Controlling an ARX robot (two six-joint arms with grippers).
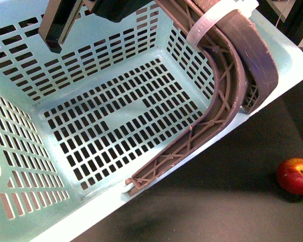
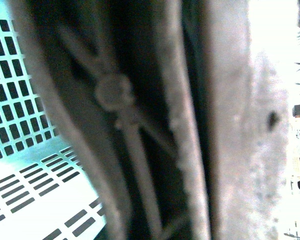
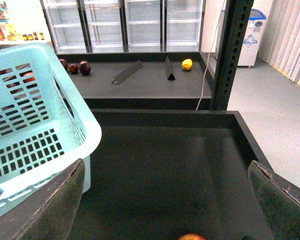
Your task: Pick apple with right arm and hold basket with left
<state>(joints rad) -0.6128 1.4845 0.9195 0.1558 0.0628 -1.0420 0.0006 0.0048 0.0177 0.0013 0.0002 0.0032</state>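
The pale mint-turquoise basket (image 1: 91,121) fills the front view, tilted and empty. My left gripper (image 1: 237,85) is shut on its right wall: one brownish lattice finger (image 1: 212,121) lies inside the wall, the other finger (image 1: 260,60) outside, with a white zip tie near the top. The left wrist view shows blurred fingers (image 2: 230,140) and a piece of basket wall and floor (image 2: 35,190). The red apple (image 1: 295,175) lies on the dark surface to the right of the basket. In the right wrist view the apple (image 3: 191,236) peeks in at the bottom edge between the spread fingers of my open right gripper (image 3: 167,200).
The basket's corner (image 3: 35,125) stands to the left in the right wrist view. Beyond are a dark tray rim (image 3: 165,114), a black post (image 3: 230,50), a far shelf with small dark red fruits (image 3: 75,66), a yellow fruit (image 3: 187,64) and glass-door fridges.
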